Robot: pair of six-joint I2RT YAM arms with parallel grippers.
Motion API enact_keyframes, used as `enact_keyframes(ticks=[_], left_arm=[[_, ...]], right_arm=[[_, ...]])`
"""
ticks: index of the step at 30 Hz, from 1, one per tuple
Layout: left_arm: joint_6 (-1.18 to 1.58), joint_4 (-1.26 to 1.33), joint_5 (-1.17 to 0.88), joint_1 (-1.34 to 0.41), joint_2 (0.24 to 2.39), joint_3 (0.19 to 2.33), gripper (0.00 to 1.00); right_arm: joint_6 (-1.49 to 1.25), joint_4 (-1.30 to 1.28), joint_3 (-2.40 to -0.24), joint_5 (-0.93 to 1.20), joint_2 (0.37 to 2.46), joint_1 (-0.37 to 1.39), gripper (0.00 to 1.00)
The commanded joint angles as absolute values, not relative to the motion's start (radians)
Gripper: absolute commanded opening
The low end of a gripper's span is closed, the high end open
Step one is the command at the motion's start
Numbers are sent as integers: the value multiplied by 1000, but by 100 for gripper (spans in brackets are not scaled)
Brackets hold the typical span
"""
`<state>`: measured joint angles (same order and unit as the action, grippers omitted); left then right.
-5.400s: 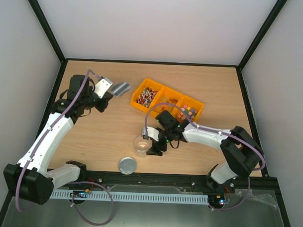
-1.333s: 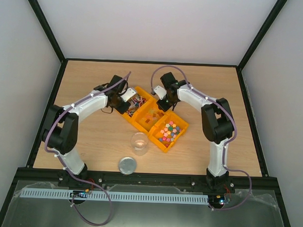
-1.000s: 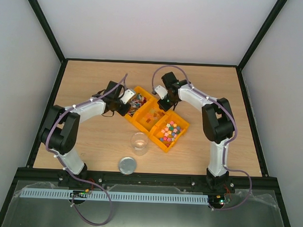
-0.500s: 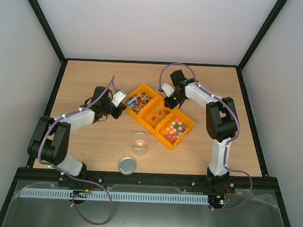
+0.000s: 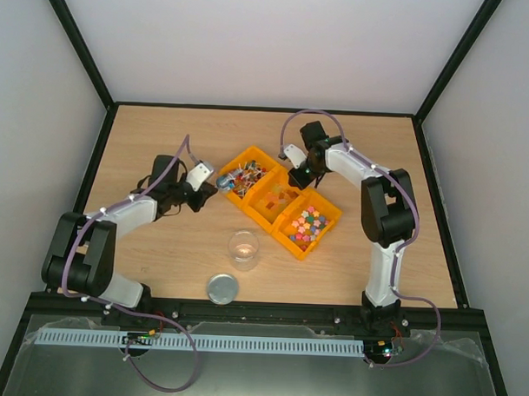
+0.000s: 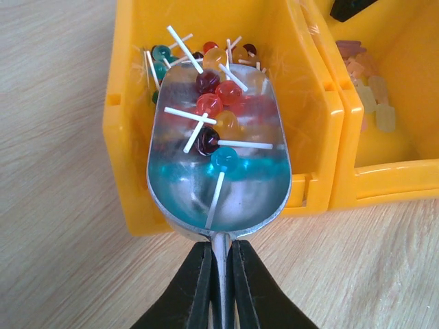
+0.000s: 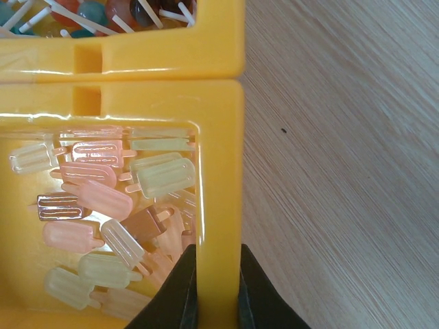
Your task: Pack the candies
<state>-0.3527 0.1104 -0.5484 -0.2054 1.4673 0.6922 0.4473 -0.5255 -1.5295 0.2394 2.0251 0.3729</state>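
The candies (image 6: pixel 163 56) are tiny ball lollipops with white sticks, red, green and dark, heaped in the left compartment (image 5: pixel 246 173) of an orange bin (image 5: pixel 260 219). My left gripper (image 6: pixel 220 250) (image 5: pixel 204 180) is shut on the handle of a metal scoop (image 6: pixel 219 185) (image 5: pixel 223 184). The scoop's bowl lies over that compartment's near wall and holds several candies. My right gripper (image 7: pixel 218 264) (image 5: pixel 298 175) is shut on the far wall (image 7: pixel 219 171) of the bin's middle compartment.
Pastel popsicle-shaped pieces (image 7: pixel 89 199) fill the middle compartment, and multicoloured blocks (image 5: pixel 309 224) fill the right one. A clear glass jar (image 5: pixel 244 249) stands in front of the bin, with a round metal lid (image 5: pixel 223 289) nearer the table's front edge.
The bin has swung and shifted right with my right gripper on its wall. My left gripper has drawn back to the left, bringing the scoop out loaded with candies.
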Motion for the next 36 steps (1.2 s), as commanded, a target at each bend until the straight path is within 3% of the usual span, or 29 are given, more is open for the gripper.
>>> enact_keyframes(ticks=[1,20,31,36], left_arm=[[-377,186,-614,-187,1436,690,2],[-265,314,-733,-178,1255,626,2],[-742,-427,-902,-52,996,742,2],[-999,-761,-937,4,955,817,2]], right_arm=[[512,-533,-1537,246,2025,364,1],[586,-576,-1529,222,2031,361,1],[628,-589,-1525,219,2026,358,2],[650,-600,-1523,218,2022,358,6]])
